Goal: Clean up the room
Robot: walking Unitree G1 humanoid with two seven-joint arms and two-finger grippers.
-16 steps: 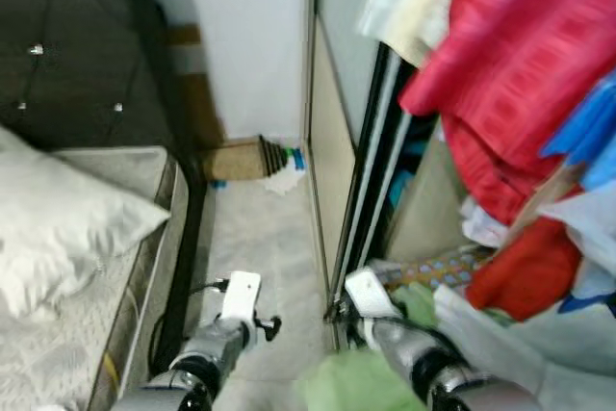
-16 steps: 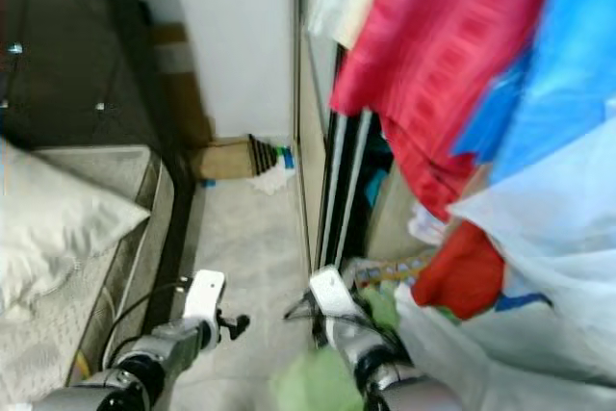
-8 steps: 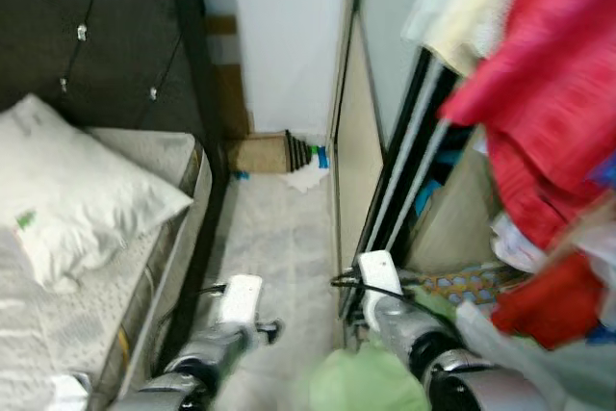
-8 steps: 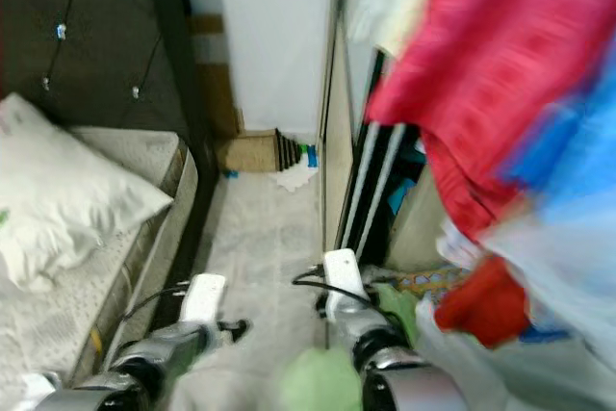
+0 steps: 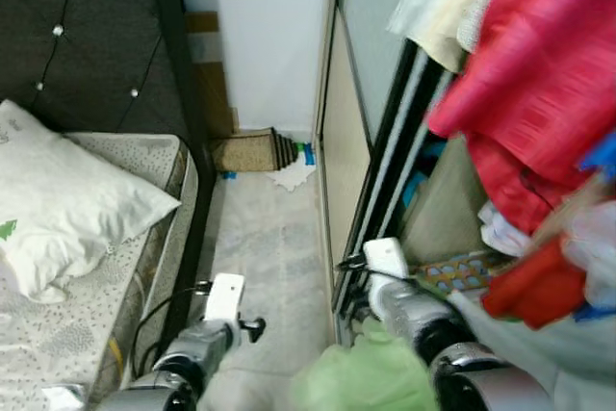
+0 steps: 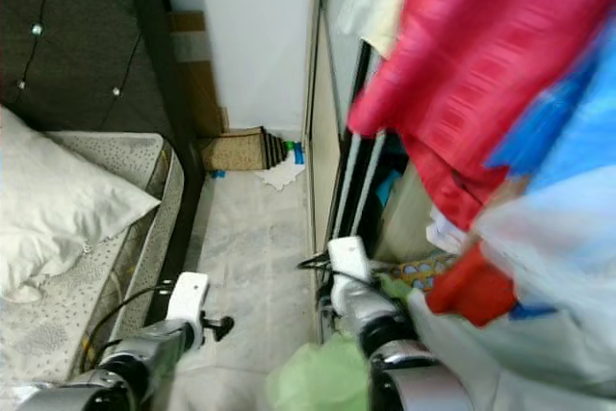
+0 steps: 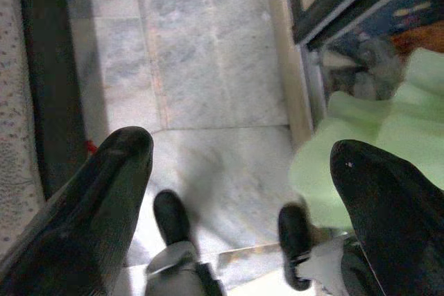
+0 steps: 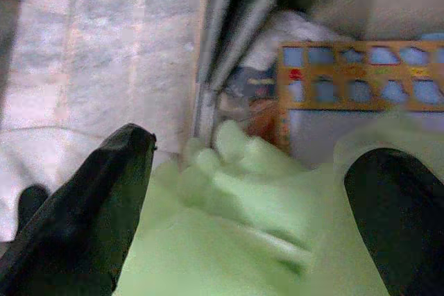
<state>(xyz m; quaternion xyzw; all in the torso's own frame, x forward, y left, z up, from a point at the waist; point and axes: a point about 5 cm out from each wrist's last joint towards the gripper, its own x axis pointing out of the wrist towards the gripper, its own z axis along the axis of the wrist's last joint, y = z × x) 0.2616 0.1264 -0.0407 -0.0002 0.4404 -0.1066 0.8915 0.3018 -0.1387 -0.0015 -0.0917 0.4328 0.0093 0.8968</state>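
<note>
straddling a light green cloth (image 8: 263,240), the right gripper (image 8: 250,192) is spread wide; left gripper (image 7: 239,192) likewise apart.

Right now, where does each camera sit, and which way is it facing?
Head views: look forward and down the floor aisle between bed and wardrobe; both forearms show.
Left wrist view: along the left hand, open, down at the floor and green cloth.
Right wrist view: along the right hand, open, over the green cloth toward the wardrobe track.
Shared: cloth, floor.
</note>
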